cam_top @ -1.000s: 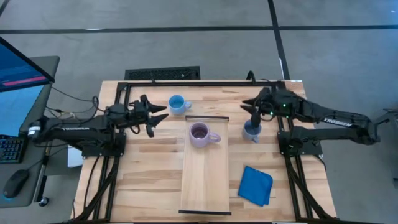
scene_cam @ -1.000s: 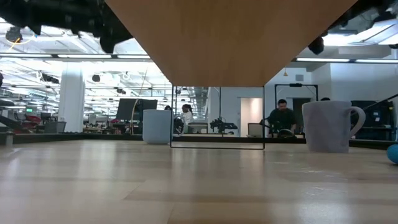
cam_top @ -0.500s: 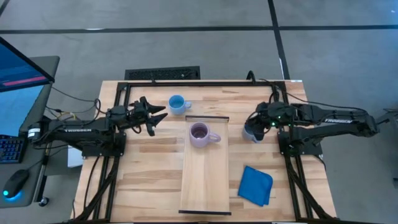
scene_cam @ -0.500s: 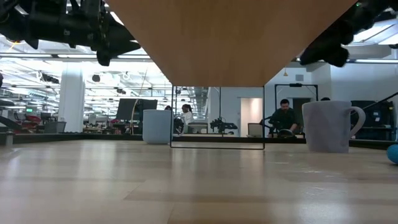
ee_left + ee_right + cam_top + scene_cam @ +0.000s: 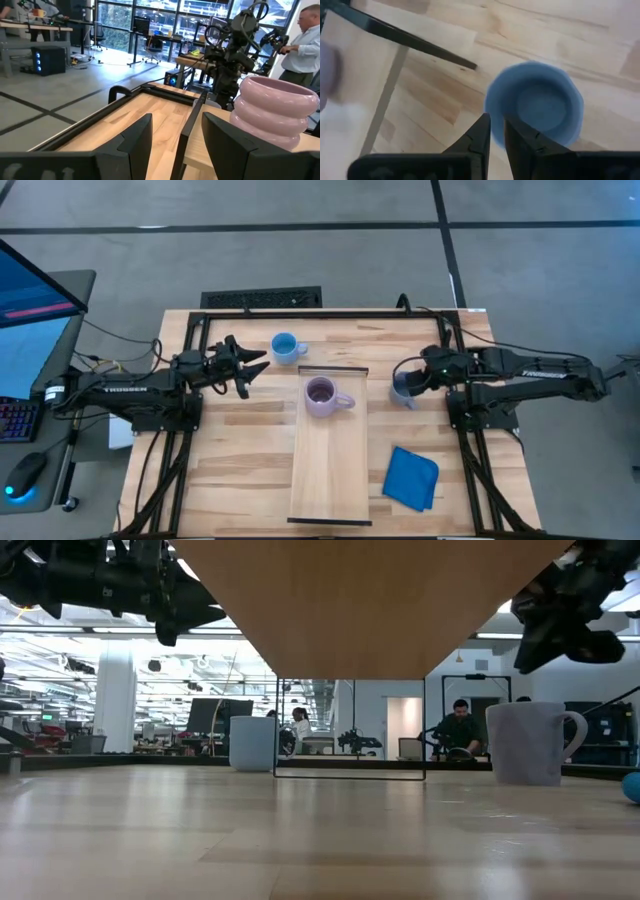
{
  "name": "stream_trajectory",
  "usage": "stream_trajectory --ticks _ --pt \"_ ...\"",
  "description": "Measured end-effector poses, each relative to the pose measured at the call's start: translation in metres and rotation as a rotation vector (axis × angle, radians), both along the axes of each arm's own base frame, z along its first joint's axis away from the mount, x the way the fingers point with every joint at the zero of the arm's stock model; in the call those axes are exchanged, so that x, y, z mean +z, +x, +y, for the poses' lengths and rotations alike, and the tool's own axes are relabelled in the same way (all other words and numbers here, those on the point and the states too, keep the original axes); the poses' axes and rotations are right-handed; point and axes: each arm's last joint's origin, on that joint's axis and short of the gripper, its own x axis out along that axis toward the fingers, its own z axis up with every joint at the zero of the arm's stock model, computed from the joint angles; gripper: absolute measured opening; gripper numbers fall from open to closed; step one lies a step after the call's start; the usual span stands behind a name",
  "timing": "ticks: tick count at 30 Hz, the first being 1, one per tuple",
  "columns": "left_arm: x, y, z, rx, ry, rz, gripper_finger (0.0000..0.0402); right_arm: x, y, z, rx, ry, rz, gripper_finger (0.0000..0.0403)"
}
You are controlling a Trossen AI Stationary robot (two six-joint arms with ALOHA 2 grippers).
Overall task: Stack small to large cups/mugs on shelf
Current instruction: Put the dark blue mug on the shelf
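The pale purple mug (image 5: 320, 395) stands upright on the far end of the shelf (image 5: 330, 475); it also shows in the left wrist view (image 5: 275, 112). The bright light blue mug (image 5: 286, 346) stands on the table beyond the shelf's far left corner. The grey-blue mug (image 5: 405, 390) stands on the table right of the shelf. My right gripper (image 5: 402, 376) hovers just above its rim, fingers nearly shut; the low view shows the gripper (image 5: 560, 625) clear of the mug (image 5: 528, 743). My left gripper (image 5: 247, 366) is open and empty, left of the light blue mug.
A folded blue cloth (image 5: 411, 478) lies at the near right of the table. A black frame (image 5: 300, 313) runs along the table's far edge and sides. People (image 5: 455, 730) are in the room beyond the table. Bare shelf board lies on the near side of the purple mug.
My right gripper has come down toward the grey-blue mug, and its arm has dropped lower and flatter over the table's right side. The mugs have stayed where they were.
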Motion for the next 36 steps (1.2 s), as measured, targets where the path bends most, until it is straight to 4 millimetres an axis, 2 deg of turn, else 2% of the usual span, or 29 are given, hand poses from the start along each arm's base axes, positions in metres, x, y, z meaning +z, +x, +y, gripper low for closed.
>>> stream_trajectory --ticks 11,20,28,36 --pt "0.000 0.000 0.000 0.000 -0.003 0.004 0.0162 -0.006 -0.008 0.006 -0.063 0.093 0.087 0.0074" --pt "-0.002 0.000 0.000 0.000 0.000 0.027 0.0162 -0.004 -0.006 0.023 0.082 0.072 0.071 0.0074" --pt "-0.002 0.000 0.000 0.002 0.026 0.035 0.0162 0.002 0.001 0.039 0.203 0.073 -0.032 0.0074" --pt "-0.002 0.000 0.000 0.003 0.026 0.034 0.0162 0.003 0.002 0.045 0.232 0.093 -0.056 0.0074"
